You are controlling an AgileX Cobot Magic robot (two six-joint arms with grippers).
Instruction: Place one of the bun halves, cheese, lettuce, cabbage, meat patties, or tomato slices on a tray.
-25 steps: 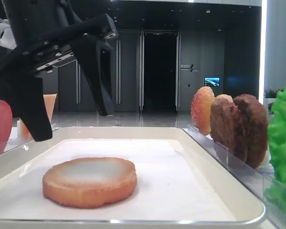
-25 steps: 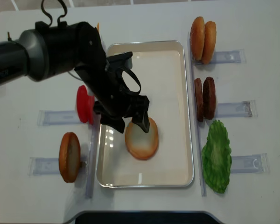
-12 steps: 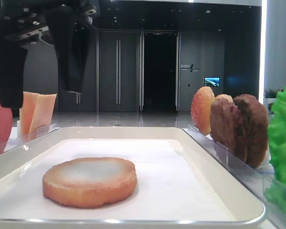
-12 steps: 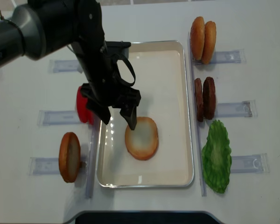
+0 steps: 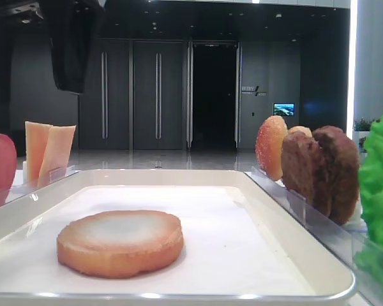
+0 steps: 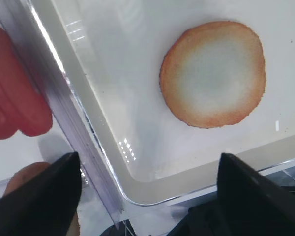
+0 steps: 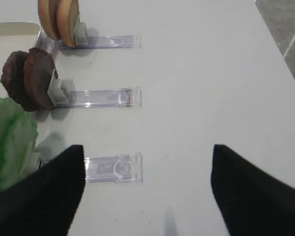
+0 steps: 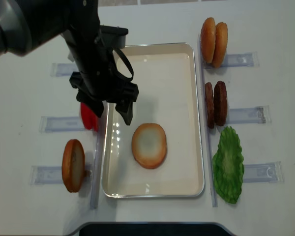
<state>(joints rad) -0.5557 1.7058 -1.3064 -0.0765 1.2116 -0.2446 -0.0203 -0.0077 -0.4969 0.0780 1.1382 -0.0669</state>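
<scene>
The left hand is hanging wide open and empty over the tray's left rim. Below it, clear of the fingers, the bun half is lying flat on the tray's bare floor, golden-brown rim circling its pale cream face.

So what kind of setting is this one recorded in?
Probably a demo table in a large building lobby, not a kitchen: dark hall doors stand behind the white table, and burger parts sit upright in clear holders beside a tray.
</scene>
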